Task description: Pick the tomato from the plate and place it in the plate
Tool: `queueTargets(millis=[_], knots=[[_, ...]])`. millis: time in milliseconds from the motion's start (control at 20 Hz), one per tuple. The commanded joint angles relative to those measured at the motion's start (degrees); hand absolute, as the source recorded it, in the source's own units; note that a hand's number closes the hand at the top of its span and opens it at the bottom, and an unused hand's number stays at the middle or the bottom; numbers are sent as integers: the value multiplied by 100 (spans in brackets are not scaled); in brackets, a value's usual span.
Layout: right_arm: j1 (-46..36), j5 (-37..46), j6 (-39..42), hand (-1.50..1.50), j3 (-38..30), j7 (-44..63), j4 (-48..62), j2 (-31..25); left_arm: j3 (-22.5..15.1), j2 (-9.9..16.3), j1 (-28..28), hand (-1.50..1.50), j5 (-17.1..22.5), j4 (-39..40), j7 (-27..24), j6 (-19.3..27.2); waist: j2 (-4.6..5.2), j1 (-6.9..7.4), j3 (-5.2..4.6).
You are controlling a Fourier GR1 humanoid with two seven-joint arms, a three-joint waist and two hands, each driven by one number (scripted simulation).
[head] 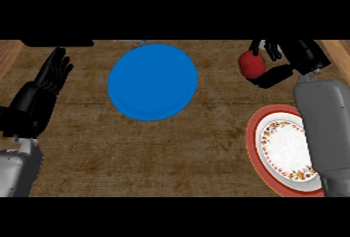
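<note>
We are gripping the tomato [251,64] in our right hand [287,62] near the counter's [171,152] far right corner; our left hand [42,88] is resting open by the left edge.

Small round red tomato [250,64], glossy, up near the far right of the wooden desk [171,152], clasped between curled black fingers and thumb of the right hand [284,60], well clear of both plates. Plain round blue plate [153,82], flat on the desk, left of the tomato, nothing on it. Round plate with red rim, white centre and floral band [284,150], flat at the near right, partly hidden under the grey forearm, nothing visible on it.
</note>
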Motion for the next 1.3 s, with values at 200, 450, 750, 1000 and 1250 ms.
queueTargets(millis=[200,450,750,1000,1250], knots=[[-522,-106,-54,150,399,588,-24,756,92,-51,387,0,36,-388,-7,-207,34,104,4],[-1312,-177,-319,150,664,1372,526,1405,17,-220,-86,0,-149,270,-153,-177,50,95,2],[-1903,-741,-1205,150,1139,1590,1874,1421,-19,-188,185,0,-115,-543,187,-230,59,294,3],[-2384,-1145,-2206,150,1977,1608,3112,1424,-84,-308,-275,0,-260,-4,-2,-231,118,412,-2],[-2931,-1321,-2537,150,2320,1534,4015,1425,-117,-430,-141,0,-259,272,-367,-352,151,499,-6]])
